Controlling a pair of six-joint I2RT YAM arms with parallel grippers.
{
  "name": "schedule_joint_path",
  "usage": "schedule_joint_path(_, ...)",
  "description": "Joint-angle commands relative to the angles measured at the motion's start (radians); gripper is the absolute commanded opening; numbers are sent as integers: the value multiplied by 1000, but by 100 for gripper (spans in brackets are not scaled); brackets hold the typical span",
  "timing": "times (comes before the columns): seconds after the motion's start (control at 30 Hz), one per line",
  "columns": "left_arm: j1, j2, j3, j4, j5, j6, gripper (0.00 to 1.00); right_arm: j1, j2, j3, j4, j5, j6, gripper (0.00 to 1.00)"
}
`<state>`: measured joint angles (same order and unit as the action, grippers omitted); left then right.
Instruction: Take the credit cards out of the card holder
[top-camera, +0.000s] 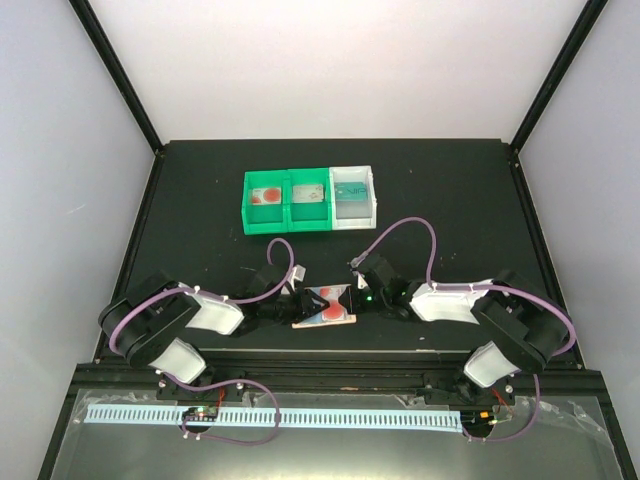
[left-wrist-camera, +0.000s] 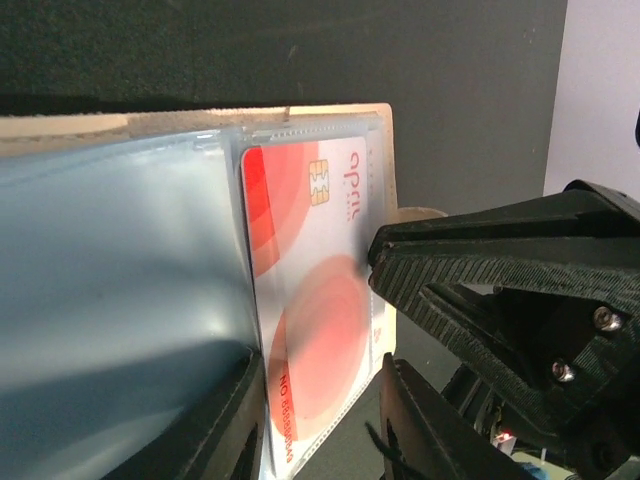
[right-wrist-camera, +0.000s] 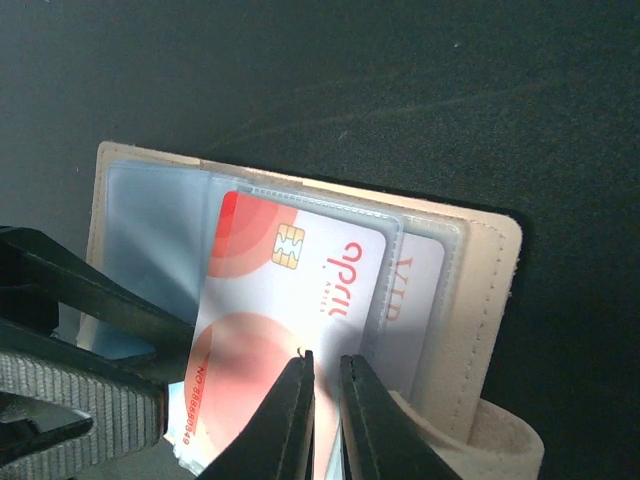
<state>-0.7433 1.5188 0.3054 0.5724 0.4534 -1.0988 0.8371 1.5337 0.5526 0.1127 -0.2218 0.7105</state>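
The tan card holder (top-camera: 312, 322) lies open near the table's front edge, between both grippers. Its blue-grey panel (left-wrist-camera: 110, 280) and clear sleeves face up. A white credit card with red circles (right-wrist-camera: 270, 300) sits in its clear sleeve. My right gripper (right-wrist-camera: 325, 360) is shut on that card's near edge. Behind it, a second credit card with red lettering (right-wrist-camera: 412, 290) sits in its own sleeve. My left gripper (left-wrist-camera: 320, 365) has one finger on each side of the holder's near corner. The right gripper (left-wrist-camera: 378, 262) reaches in from the right.
At the back stand two joined green bins (top-camera: 287, 228) and a white bin (top-camera: 356, 222). Red-and-white cards (top-camera: 266, 195) lie in the green ones and a teal card (top-camera: 352, 197) in the white one. Black table (top-camera: 450, 200) surrounds them, with pale walls beyond.
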Motion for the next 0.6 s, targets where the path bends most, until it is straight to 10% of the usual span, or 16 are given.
schedule_joint_path(0.0, -28, -3, 20, 70, 24, -27, 30, 15, 17, -29, -48, -7, 10, 8)
schedule_joint_path(0.23, -33, -13, 10, 91, 23, -26, 3, 16, 6, -53, -22, -9, 31, 8)
schedule_joint_path(0.57, -32, -22, -27, 103, 1, -24, 2, 16, -13, -73, -34, 24, 32, 8)
